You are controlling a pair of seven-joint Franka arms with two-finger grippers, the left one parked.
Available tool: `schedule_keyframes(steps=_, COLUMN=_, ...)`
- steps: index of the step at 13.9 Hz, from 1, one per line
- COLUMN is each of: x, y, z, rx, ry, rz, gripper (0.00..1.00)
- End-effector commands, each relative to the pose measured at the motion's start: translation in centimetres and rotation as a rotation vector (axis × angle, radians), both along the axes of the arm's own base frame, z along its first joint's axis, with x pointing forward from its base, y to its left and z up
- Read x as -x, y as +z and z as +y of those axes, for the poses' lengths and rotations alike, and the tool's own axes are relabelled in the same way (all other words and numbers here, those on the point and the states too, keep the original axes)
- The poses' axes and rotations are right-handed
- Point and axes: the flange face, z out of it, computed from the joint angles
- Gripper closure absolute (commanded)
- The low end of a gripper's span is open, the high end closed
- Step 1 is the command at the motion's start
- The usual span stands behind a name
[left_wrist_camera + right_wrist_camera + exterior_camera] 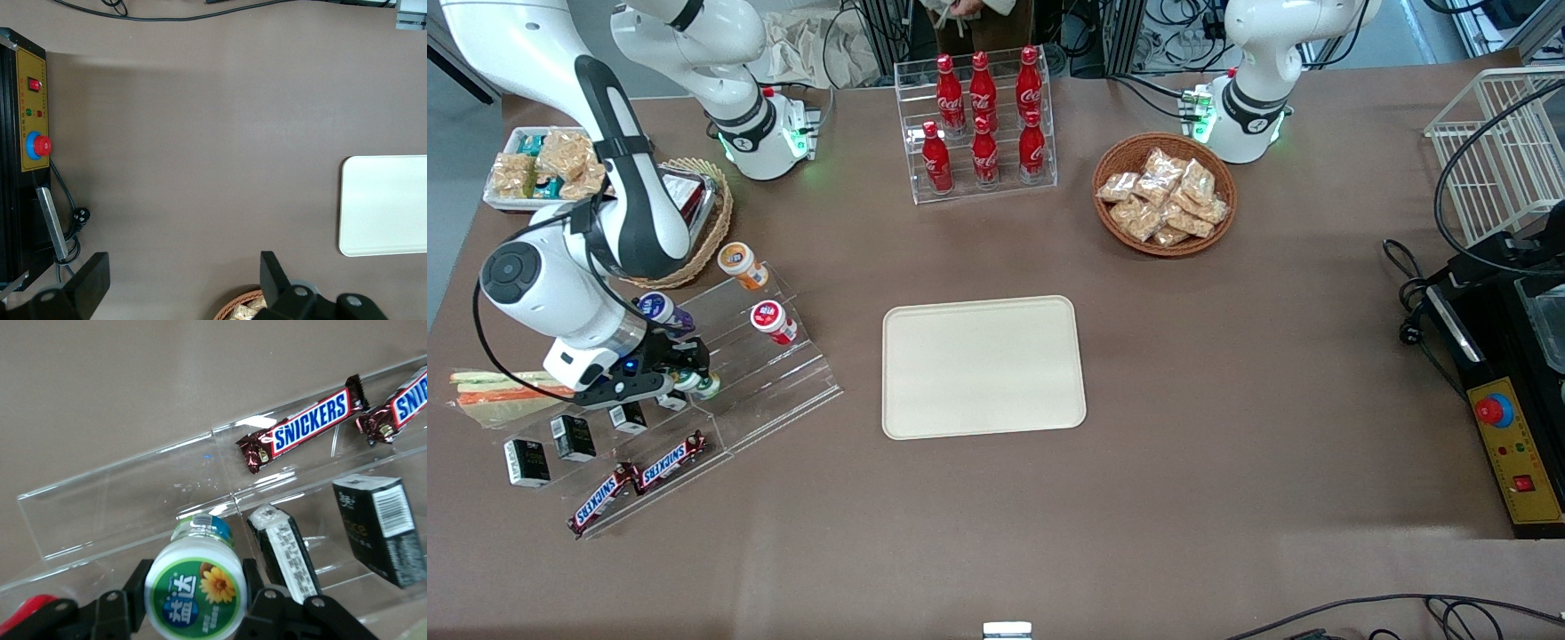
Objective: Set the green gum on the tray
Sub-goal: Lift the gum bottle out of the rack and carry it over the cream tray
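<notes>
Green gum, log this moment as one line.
phase: grasp | gripper: around green gum on acrylic stand, fingers at lid sides | tray: no gum yet

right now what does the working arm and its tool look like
The working arm is glossy white with a black band along its forearm and a round grey cap at the wrist joint. A thin black cable loops beside it. Its tool, at the clear stepped stand, is black with a small blue light, its fingers black with silver screws.

Bright even overhead light; soft shadows; glare on the acrylic rack; sharp focus
</notes>
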Motion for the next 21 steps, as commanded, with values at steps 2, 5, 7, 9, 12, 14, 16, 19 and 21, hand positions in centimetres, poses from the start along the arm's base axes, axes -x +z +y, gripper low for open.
schedule_keyframes(steps=2, x=-1.6, y=10.4, z=0.6, rx=-0.011, ry=-0.005, rz=0.06, gripper=0.93)
schedule_keyframes(steps=5, x=-1.1, y=18.7, z=1.3, rx=-0.018, ry=-0.05, rz=0.115, gripper=0.93)
schedule_keyframes(steps=7, x=-0.3, y=23.8, z=3.6, rx=-0.016, ry=-0.066, rz=0.141, gripper=0.92)
schedule_keyframes(steps=9, x=0.3, y=25.9, z=6.3, rx=-0.009, ry=-0.125, rz=0.151, gripper=0.92)
schedule_keyframes(steps=12, x=1.6, y=26.4, z=13.5, rx=0.001, ry=-0.259, rz=0.146, gripper=0.92)
schedule_keyframes(steps=14, x=2.6, y=26.4, z=18.7, rx=-0.034, ry=-0.367, rz=0.138, gripper=0.92)
schedule_keyframes(steps=16, x=2.9, y=24.9, z=21.9, rx=-0.083, ry=-0.448, rz=0.139, gripper=0.92)
schedule_keyframes(steps=19, x=4.4, y=18.7, z=26.2, rx=-0.078, ry=-0.534, rz=0.143, gripper=0.92)
schedule_keyframes(steps=21, x=5.8, y=13.3, z=29.1, rx=-0.091, ry=-0.582, rz=0.11, gripper=0.92)
